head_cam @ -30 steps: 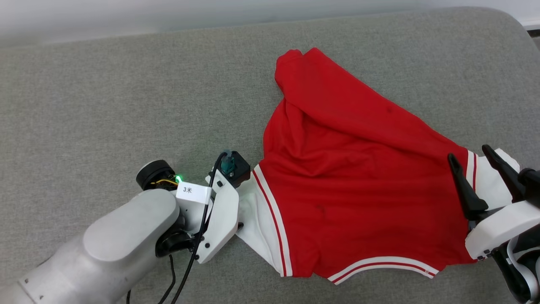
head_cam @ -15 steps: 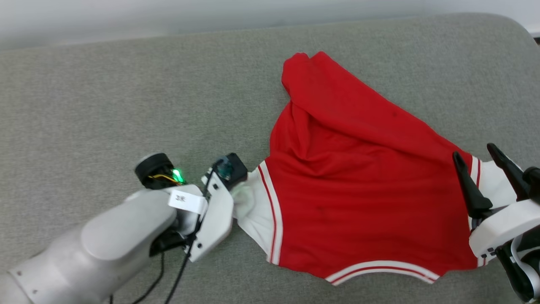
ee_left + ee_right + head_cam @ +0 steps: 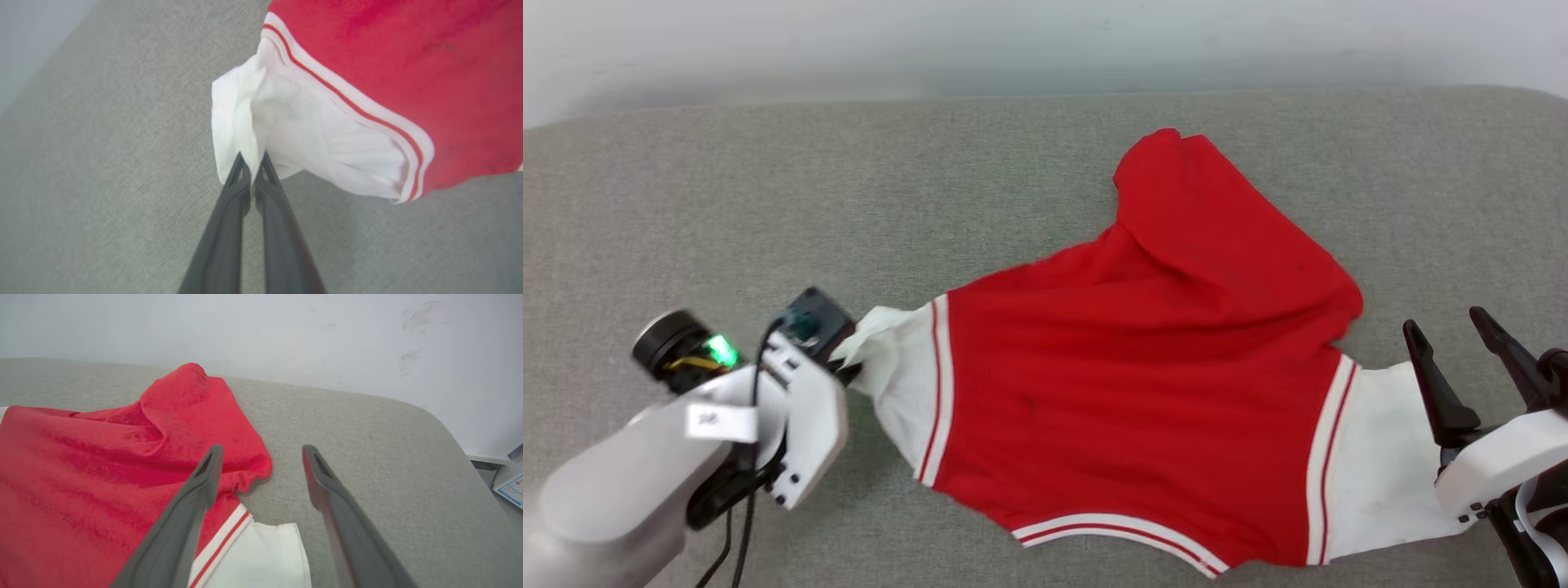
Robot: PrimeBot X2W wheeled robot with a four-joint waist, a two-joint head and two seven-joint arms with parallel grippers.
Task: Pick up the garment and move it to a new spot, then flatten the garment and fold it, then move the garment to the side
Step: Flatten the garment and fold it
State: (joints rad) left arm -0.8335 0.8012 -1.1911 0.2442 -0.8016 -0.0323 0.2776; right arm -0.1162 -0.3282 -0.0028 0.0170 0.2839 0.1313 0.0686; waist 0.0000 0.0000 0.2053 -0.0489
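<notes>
1. Left gripper (image 3: 252,158): the jaws are pinched tight together on the outer edge of the left-hand sleeve (image 3: 245,106). A thin fold of white cloth is caught between the tips. The grip looks shallow, so you should treat it as one that could slip.
2. The garment (image 3: 1135,392) lies across the middle of the grey padded surface (image 3: 727,204), drawn out sideways from one sleeve to the other. No lettering shows on the upper face.
3. The far part is doubled over into a hump (image 3: 1176,188), so it is not flat yet.
4. Handling, as a judgement: the fabric is thin, soft and light. It will drape and drag, and it will skew if you pull from one corner alone. Expect no stiffness to help you.
5. Where to hold: the striped trim (image 3: 935,392) and the sleeve hems look firmer than the red body, so pinch there, through both layers if you can.
6. The right-hand sleeve (image 3: 1380,457) lies flat on the surface, just beside the right gripper.
7. Right gripper (image 3: 1445,322): the fingers are spread wide with nothing between them, close by that sleeve's outer edge. You can take that edge to match the left.
</notes>
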